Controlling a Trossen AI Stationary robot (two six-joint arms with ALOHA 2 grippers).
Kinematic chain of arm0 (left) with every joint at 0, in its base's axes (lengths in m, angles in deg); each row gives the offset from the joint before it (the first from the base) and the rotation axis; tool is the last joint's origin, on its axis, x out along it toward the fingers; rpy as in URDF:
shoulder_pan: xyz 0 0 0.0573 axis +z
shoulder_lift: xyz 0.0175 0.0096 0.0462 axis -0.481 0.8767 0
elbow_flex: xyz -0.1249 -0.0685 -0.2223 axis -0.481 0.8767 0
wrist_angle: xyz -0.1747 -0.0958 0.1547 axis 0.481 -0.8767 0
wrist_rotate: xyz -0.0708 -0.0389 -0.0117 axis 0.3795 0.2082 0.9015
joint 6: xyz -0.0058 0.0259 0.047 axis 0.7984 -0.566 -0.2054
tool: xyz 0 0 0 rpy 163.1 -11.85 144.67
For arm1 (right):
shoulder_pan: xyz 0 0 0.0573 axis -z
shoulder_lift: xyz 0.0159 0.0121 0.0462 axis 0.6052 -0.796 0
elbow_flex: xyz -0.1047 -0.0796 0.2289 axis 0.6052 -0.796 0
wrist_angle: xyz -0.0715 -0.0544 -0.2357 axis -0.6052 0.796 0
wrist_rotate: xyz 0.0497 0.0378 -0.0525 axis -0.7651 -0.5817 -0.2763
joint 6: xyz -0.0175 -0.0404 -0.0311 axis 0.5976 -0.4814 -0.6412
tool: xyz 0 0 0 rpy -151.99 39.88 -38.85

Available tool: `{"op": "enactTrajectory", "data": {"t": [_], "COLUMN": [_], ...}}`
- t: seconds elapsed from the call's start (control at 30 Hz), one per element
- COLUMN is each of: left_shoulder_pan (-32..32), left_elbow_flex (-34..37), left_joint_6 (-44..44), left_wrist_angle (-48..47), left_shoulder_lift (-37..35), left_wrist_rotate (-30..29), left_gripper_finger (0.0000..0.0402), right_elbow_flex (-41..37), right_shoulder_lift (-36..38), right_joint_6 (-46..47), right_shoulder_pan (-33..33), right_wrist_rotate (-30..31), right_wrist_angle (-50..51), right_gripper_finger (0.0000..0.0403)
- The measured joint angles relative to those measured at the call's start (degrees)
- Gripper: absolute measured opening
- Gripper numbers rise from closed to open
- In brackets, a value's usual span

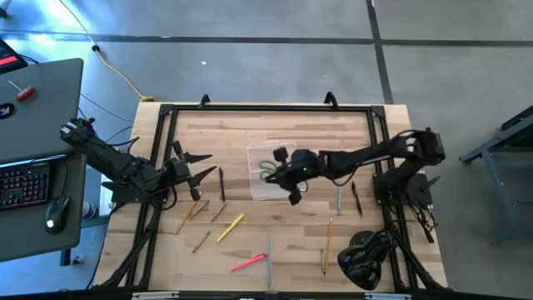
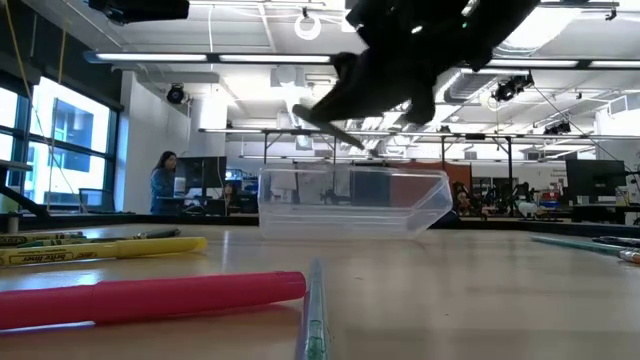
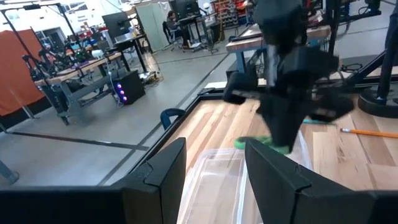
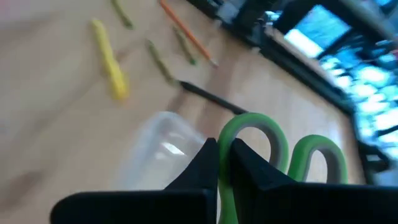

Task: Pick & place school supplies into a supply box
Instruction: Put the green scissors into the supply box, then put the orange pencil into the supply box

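My right hand [image 4: 224, 163] is pinched tight on the scissors [image 4: 273, 152], blades hidden between the fingers, green loops sticking out. It hangs over the clear box [image 1: 268, 172] mid-worktop [image 1: 291, 125]. In the low view my arm hangs above the box. My left hand [image 1: 196, 172] waits at the left side, fingers spread, holding nothing. Yellow pen [image 1: 231, 227], pink pen [image 1: 248, 263] and orange pencil [image 1: 328, 234] lie loose nearer the front edge. A black bulky thing [image 1: 364, 258] is there.

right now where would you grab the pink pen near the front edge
The pink pen lies flat on the table, apart from the other supplies, a light blue pen just beside its tip. I would come straight down from above and close the jaws across its middle, set at right angles to its slanted length. The right gripper, holding the scissors over the box, looks the nearer one.
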Motion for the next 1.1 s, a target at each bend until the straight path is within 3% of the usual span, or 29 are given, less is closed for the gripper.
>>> {"op": "enactTrajectory", "data": {"t": [0.23,0.5,0.67,0.83,1.1], "left_shoulder_pan": [0.0,0.02,-0.01,0.01,0.02], "left_elbow_flex": [0.0,0.0,0.0,0.0,0.0], "left_joint_6": [0.0,-0.02,-0.02,-0.02,0.01], "left_wrist_angle": [0.24,-0.07,-0.07,-0.07,-0.07], "left_shoulder_lift": [-0.01,-0.01,-0.01,0.01,-0.01], "left_wrist_rotate": [-0.07,-0.2,-0.2,-0.17,-0.17], "left_gripper_finger": [0.0195,0.0195,0.0195,0.0195,0.0195], "right_elbow_flex": [0.07,0.07,0.07,0.07,-0.03], "right_shoulder_lift": [-4.03,-4.1,-4.1,-5.42,-13.62], "right_joint_6": [0.94,7.76,8.07,6.76,4.78], "right_shoulder_pan": [0.77,1.62,1.67,0.83,0.02], "right_wrist_rotate": [-1.86,-5.75,-12.57,-11.42,-10.02], "right_wrist_angle": [-4.78,2.87,6.1,5.93,2.52], "right_gripper_finger": [0.0007,0.0011,0.0012,0.003,0.0078]}}
